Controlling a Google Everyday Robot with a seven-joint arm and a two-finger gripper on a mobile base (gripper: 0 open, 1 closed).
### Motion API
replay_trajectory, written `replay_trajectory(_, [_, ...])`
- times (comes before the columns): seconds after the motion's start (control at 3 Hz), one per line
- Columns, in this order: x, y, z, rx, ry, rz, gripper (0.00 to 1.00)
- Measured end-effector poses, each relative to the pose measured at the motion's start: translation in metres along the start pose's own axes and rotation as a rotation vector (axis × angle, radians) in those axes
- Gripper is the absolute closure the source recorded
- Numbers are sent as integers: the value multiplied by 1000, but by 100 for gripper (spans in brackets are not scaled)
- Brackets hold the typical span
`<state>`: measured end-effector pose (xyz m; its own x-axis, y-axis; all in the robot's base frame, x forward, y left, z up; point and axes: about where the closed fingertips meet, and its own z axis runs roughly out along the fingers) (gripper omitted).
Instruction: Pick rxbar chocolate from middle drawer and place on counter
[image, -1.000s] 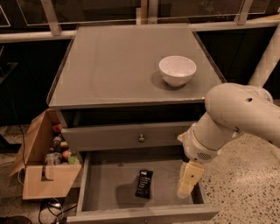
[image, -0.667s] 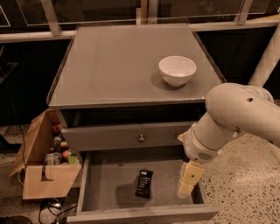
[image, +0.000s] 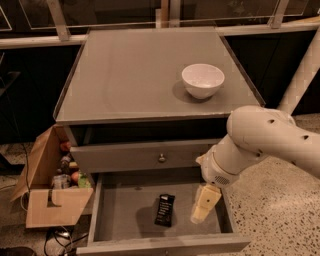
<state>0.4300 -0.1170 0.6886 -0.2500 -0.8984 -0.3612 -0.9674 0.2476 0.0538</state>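
grey cabinet, one counter (image: 135, 75) on top, and on it one white bowl (image: 202, 80) toward the near right corner. below, one closed drawer front with one round knob (image: 161, 158), and under that the one middle drawer (image: 125, 215), pulled open. one rxbar chocolate (image: 165, 210) lies flat on the drawer floor near the middle – black, its long axis running front to back, the far end leaning slightly toward the picture's right. one white arm (image: 260, 140) reaches in from the right; its gripper (image: 200, 215) points down into the drawer by the right wall, beside the bar and apart from it – how far open it is, i cannot tell. one cardboard box (image: 50, 200) sits on the floor to the left.
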Motion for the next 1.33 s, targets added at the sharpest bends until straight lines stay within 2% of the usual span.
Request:
replay_trajectory(0.33, [-5,-9,24,-3,-49,55,0])
replay_trajectory(0.67, [-5,-9,24,-3,-49,56,0])
replay_trajectory(1.0, [15,-23,86,1,-35,66,0])
replay_trajectory(1.33, [15,-23,86,1,-35,66,0])
